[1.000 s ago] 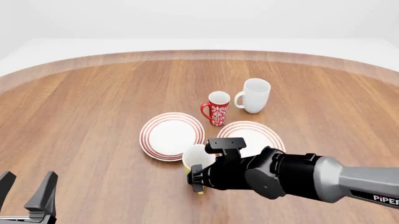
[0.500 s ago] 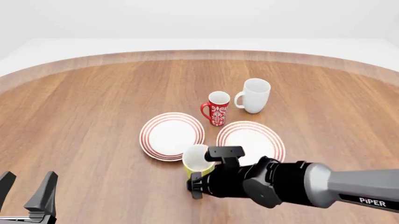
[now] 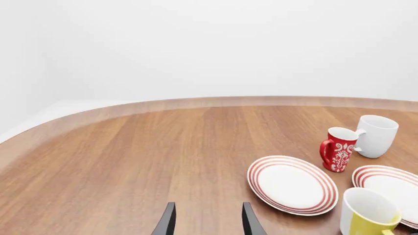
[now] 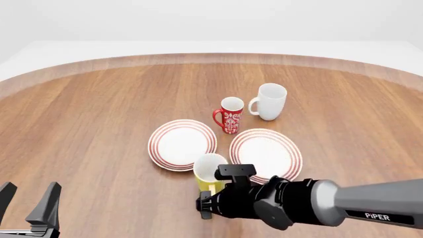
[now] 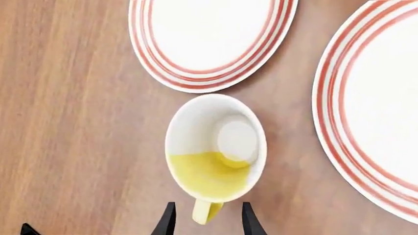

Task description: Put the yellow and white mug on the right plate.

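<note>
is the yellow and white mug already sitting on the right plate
No, the yellow and white mug stands on bare wood beside the right plate.

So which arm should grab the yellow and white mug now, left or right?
Right. The right gripper hangs open just above the yellow and white mug, fingers either side of its handle, next to the right plate. The left gripper sits far off near the table's front-left edge.

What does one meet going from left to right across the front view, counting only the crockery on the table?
Left plate → yellow and white mug → red patterned mug → right plate; the white mug stands beyond the right plate, overlapping it in order.
</note>
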Robot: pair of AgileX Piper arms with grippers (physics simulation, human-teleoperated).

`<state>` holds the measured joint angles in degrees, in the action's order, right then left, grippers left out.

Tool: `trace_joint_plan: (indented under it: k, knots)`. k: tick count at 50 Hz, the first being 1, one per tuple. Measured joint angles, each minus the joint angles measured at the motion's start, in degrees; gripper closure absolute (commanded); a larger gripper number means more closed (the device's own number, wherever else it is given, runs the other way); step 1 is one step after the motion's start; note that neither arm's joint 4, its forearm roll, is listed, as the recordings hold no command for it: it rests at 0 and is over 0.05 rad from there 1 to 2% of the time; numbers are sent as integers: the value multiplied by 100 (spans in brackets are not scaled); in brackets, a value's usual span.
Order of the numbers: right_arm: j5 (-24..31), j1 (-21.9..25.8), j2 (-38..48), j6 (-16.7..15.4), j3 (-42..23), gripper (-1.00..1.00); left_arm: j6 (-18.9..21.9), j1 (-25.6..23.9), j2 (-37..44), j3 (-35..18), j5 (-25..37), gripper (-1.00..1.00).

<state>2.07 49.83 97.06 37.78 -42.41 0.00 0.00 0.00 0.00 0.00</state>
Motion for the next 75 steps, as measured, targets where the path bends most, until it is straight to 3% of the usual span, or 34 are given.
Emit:
trace_joint_plan:
  k: [17, 18, 44, 75]
  knots:
    - [-262, 47, 96, 113, 168, -100, 0, 0, 0, 0, 0, -100]
    - [-265, 48, 95, 110, 168, 100, 0, 0, 0, 0, 0, -100]
    - [-207, 13, -49, -21, 153, 100, 0, 0, 0, 0, 0, -100]
    - [564, -255, -639, -550, -59, 100, 0, 0, 0, 0, 0, -100]
